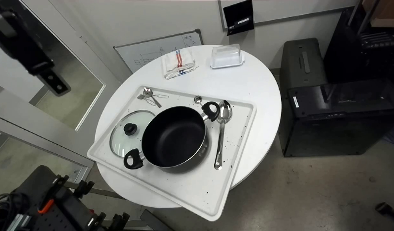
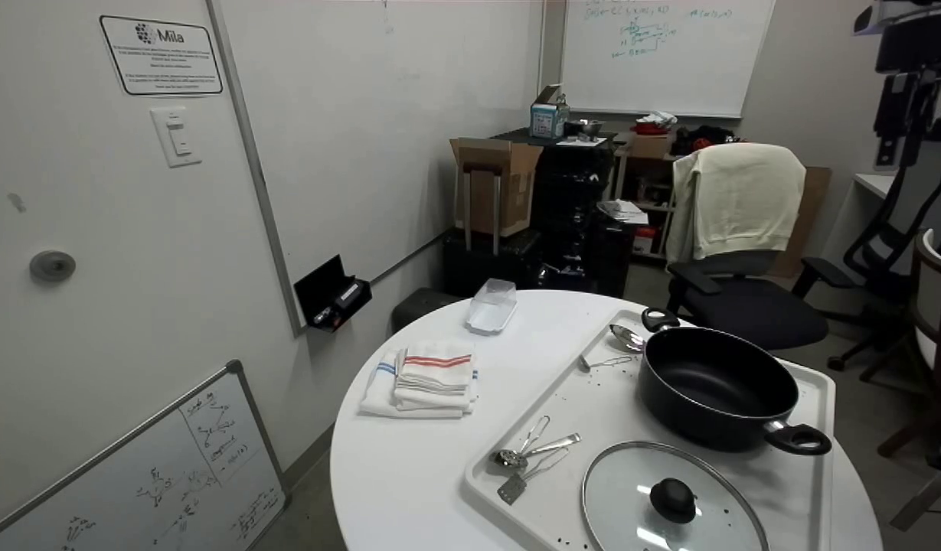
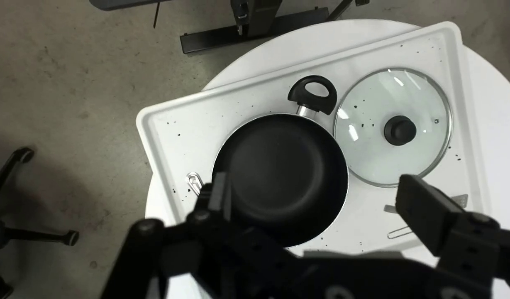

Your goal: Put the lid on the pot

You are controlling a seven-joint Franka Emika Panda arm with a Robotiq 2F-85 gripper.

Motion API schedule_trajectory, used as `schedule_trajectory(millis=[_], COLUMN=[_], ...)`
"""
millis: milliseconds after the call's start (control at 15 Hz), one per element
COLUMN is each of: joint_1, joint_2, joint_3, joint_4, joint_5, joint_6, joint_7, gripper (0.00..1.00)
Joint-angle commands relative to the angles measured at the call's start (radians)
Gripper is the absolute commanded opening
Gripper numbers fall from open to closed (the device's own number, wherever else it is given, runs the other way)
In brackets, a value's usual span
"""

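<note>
A: Lid point(image 3: 387, 110) where?
B: Lying flat on the tray point(image 1: 190, 195), just beside the pot point(image 1: 174, 138). Can't tell if they touch. Pot's uncovered; both sit inside the tray rim.
A: Fingers point(image 3: 425, 216)?
B: Spread wide in the wrist view, raised well apart from both.
A: Edges?
B: Tray corners overhang the round bench point(image 1: 264, 96).
A: Room?
B: Broad strip of speckled tray between pot and one overhanging corner. Big spoon point(image 1: 221, 138) on the pot's side opposite the lid, small metal utensils point(image 1: 148, 92) near the lid. White bench top shows between tray and folded towels point(image 1: 180, 64).
</note>
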Motion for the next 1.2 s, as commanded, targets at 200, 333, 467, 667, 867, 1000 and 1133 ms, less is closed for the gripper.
schedule_trajectory(millis=[200,333,467,667,867,1000,1133], joint_1=[0.044,0.066,0.092,0.134,0.182,0.214,0.244], joint_2=[0.135,0.182,0.233,0.310,0.405,0.475,0.539], joint_3=[0.083,0.114,0.146,0.190,0.224,0.237,0.239], joint_4=[-0.004,-0.007,-0.007,-0.007,0.004,0.016,0.028], joint_5=[-0.036,-0.052,-0.070,-0.126,-0.194,-0.237,-0.276], joint_6=[0.133,0.193,0.253,0.351,0.439,0.494,0.547], joint_7=[0.024,0.035,0.042,0.077,0.127,0.154,0.179], gripper=[1.00,1.00,1.00,1.00,1.00,1.00,1.00])
